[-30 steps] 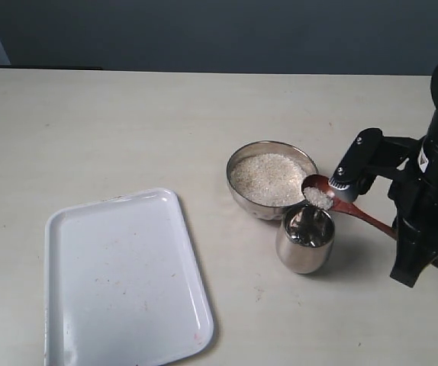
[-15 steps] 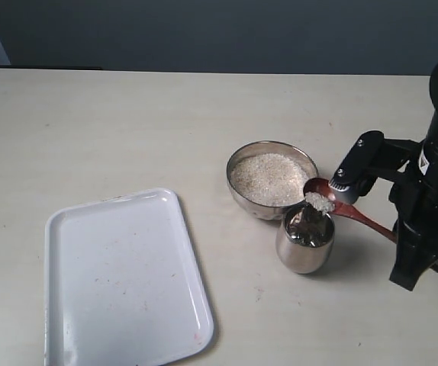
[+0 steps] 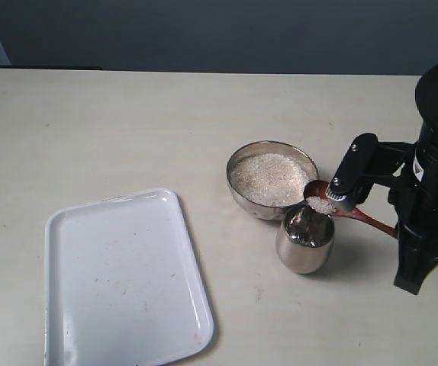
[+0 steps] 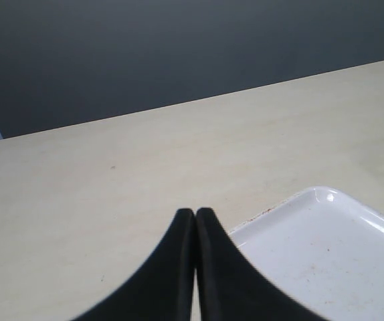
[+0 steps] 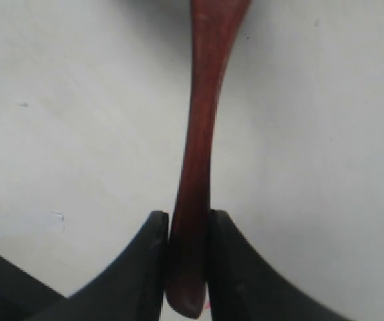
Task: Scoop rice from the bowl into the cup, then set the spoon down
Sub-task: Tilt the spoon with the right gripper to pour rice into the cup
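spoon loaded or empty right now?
Loaded: a heap of rice sits in the spoon, right above the cup rim.

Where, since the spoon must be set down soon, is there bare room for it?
The broad table stretch between the tray and the bowl, and everything behind them, is bare; the tray itself holds nothing. Crowded: bowl, cup, spoon and right gripper cluster at the right.

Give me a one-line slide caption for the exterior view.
Right gripper holds the spoon, loaded with rice, over the rim of the cup beside the bowl; white tray lies apart.
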You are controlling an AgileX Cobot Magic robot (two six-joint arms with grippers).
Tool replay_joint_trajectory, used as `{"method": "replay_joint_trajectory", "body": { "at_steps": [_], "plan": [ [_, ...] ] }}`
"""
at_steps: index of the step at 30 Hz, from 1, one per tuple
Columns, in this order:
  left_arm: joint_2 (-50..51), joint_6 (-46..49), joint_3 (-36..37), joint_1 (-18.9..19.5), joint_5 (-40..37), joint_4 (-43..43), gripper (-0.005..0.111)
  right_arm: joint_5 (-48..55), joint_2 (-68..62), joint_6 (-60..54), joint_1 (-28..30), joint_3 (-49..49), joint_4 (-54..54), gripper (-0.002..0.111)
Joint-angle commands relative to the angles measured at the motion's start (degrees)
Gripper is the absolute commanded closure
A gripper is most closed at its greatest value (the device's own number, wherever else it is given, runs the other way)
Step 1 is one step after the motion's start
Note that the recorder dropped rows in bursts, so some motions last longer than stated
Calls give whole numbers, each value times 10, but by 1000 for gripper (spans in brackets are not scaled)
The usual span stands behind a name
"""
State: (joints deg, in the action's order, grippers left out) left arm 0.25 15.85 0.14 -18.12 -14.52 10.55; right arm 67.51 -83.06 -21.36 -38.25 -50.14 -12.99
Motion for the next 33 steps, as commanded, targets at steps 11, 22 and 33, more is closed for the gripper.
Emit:
{"method": "replay_joint_trajectory", "body": {
  "at_steps": [11, 22, 33],
  "plan": [
    [-2, -3, -1, -3, 8, -1, 106, 0, 5, 36, -45, 1, -41, 109],
    [-2, -3, -1, -3, 8, -1, 106, -35, 6, 67, -59, 55, -48, 109],
    [-2, -3, -1, -3, 8, -1, 106, -58, 7, 84, -59, 55, -73, 109]
  ]
}}
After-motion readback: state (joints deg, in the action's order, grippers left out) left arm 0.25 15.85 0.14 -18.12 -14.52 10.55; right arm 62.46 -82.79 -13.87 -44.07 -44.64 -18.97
